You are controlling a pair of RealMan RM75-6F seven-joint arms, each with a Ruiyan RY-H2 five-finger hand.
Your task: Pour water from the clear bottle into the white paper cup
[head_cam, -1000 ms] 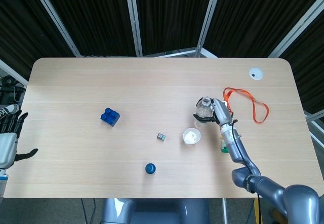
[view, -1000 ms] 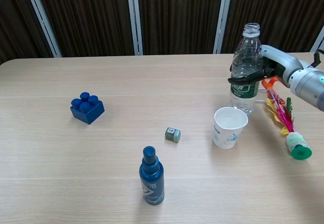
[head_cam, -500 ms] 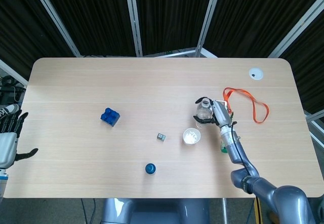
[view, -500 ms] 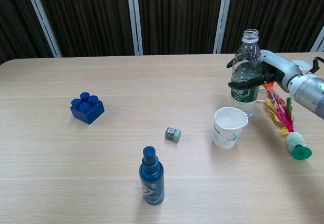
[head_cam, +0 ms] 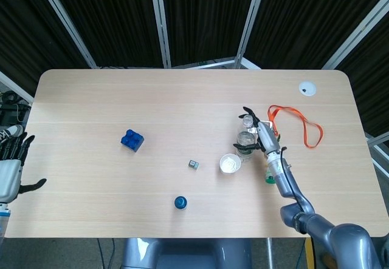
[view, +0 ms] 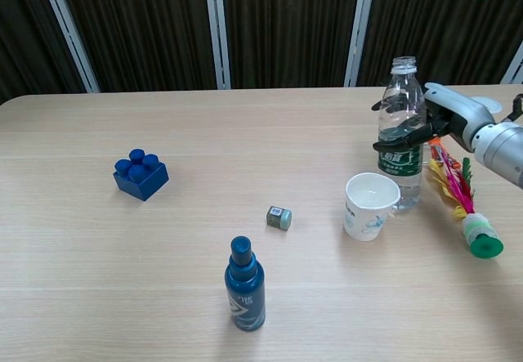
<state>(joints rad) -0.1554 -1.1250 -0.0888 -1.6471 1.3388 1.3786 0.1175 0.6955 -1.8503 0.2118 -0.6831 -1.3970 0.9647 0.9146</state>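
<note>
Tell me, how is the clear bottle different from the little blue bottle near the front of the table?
The clear bottle is see-through and taller; the blue spray bottle is opaque dark blue and shorter. The clear bottle's mouth is open with no cap, while the blue one carries a spray top. The right robot hand grips the clear bottle beside the white paper cup; the blue one stands alone, untouched. Both are upright.

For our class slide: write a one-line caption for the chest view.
Right hand grips the upright clear bottle beside the white paper cup.
</note>
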